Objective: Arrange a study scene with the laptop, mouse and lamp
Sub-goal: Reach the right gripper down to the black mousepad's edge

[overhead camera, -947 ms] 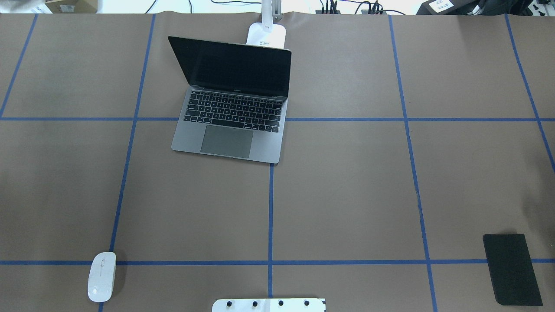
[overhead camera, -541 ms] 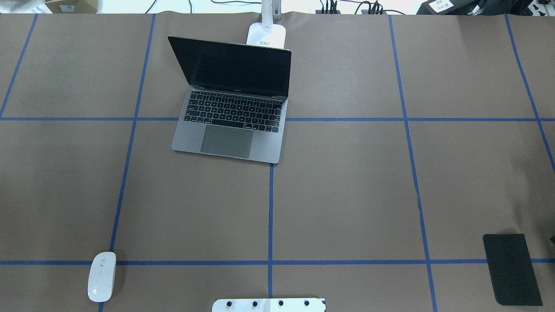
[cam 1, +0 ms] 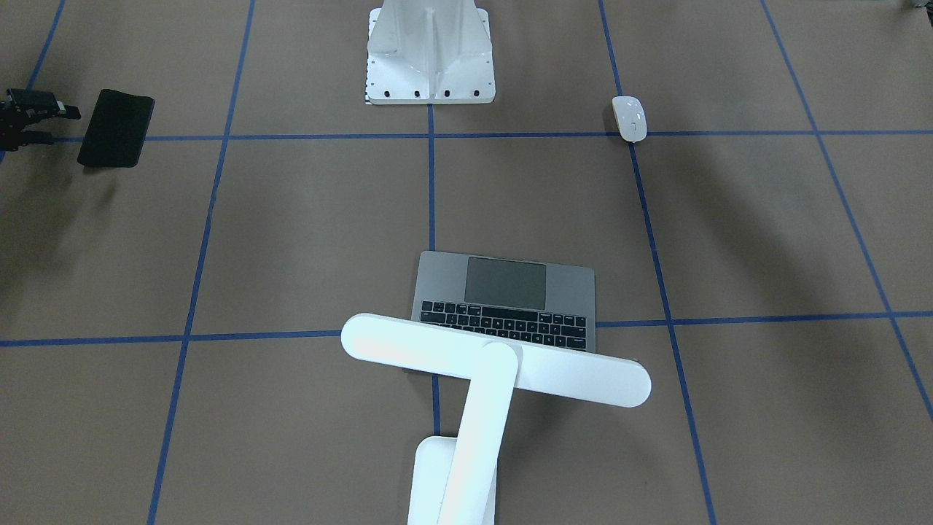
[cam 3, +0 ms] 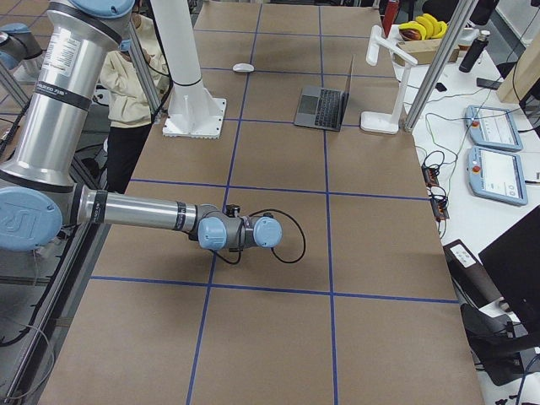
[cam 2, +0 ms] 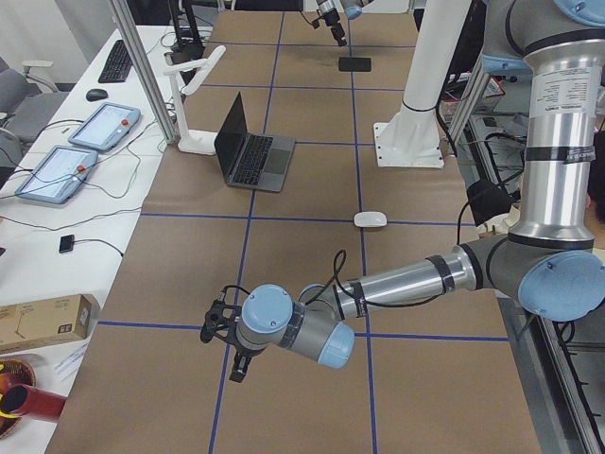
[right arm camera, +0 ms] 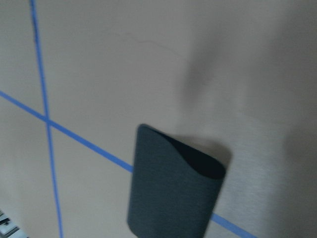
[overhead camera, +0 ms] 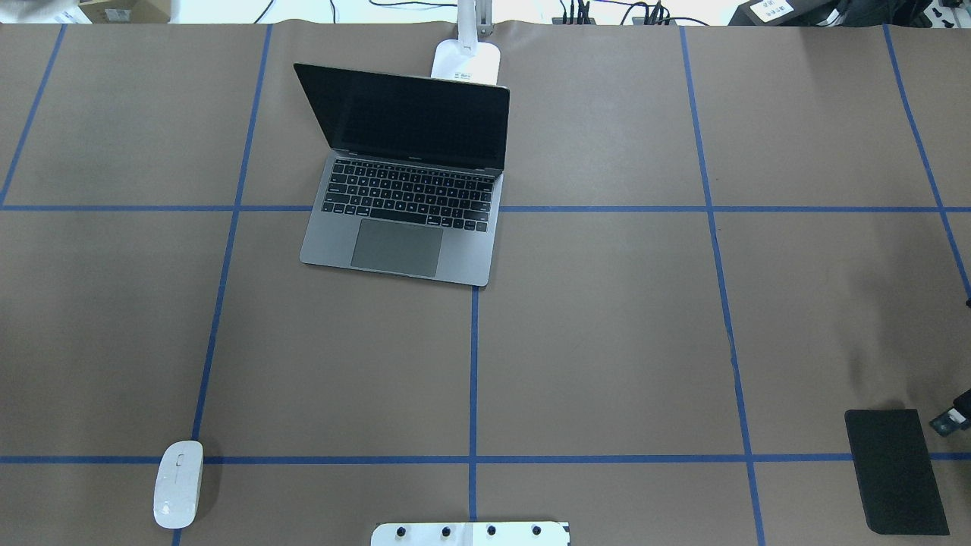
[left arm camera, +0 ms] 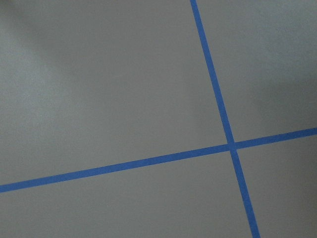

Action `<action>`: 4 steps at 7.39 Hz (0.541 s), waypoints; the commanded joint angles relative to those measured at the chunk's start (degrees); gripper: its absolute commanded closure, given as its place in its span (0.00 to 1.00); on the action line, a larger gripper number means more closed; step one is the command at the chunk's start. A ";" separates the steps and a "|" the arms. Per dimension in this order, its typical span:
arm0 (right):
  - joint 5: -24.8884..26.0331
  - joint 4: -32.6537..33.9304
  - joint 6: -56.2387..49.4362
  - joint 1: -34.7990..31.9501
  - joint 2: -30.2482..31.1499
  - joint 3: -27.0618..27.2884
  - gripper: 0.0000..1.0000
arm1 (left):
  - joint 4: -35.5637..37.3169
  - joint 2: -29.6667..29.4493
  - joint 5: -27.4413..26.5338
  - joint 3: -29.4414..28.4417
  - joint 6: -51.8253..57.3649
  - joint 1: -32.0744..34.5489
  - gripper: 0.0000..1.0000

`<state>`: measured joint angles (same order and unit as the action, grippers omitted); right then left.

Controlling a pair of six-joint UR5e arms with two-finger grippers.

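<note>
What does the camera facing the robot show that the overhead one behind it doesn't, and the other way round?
Only the front-facing view shows the lamp's long bar head and the white pedestal's upright column. Only the overhead view shows the laptop's dark screen and the cables at the far end. Both show the laptop's keyboard, the mouse, the black mouse pad, the blue tape grid, and the right tool near that pad.

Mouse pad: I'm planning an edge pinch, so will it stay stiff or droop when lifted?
The mouse pad probably stays stiff: it looks thick and solid, with a raised hump. It seems light and lies flat, so a push would likely slide it across the smooth surface rather than tip it.
</note>
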<state>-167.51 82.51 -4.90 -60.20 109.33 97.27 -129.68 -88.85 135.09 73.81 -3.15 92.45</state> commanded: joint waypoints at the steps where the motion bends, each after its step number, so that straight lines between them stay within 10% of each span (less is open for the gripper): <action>1: 3.13 -0.15 4.60 3.51 2.89 0.03 0.03 | 0.04 0.00 0.00 -0.07 0.16 0.45 0.00; 4: 8.43 -0.15 13.77 4.22 2.38 0.46 0.01 | 0.04 0.00 0.08 0.11 0.16 0.63 0.00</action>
<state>-160.39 82.36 6.33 -56.30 112.09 97.42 -129.64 -88.83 135.14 73.84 -2.99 92.96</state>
